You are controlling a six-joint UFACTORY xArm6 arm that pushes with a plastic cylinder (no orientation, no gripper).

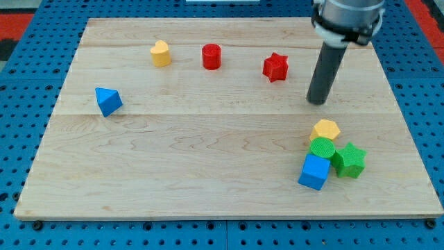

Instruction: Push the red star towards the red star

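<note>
In the one camera view we see the wooden board (208,160) lying on a blue pegboard (28,42). Our arm carries no gripper, only a plain dark rod, so nothing opens or closes on it; it holds nothing, and my tip (317,102) rests on bare wood in the board's upper right part.

The red star (275,67) sits near the view's top, just left of and slightly above my tip, apart from it. Further left along the same row stand the red cylinder (211,56) and the yellow block (161,53), of a rounded, heart-like shape. The blue triangle (107,101) lies alone toward the view's left.

Below my tip, at the lower right, four blocks crowd together: the yellow hexagon (325,130), the green cylinder (322,148) touching it, the green star (349,160) and the blue cube (314,171).
</note>
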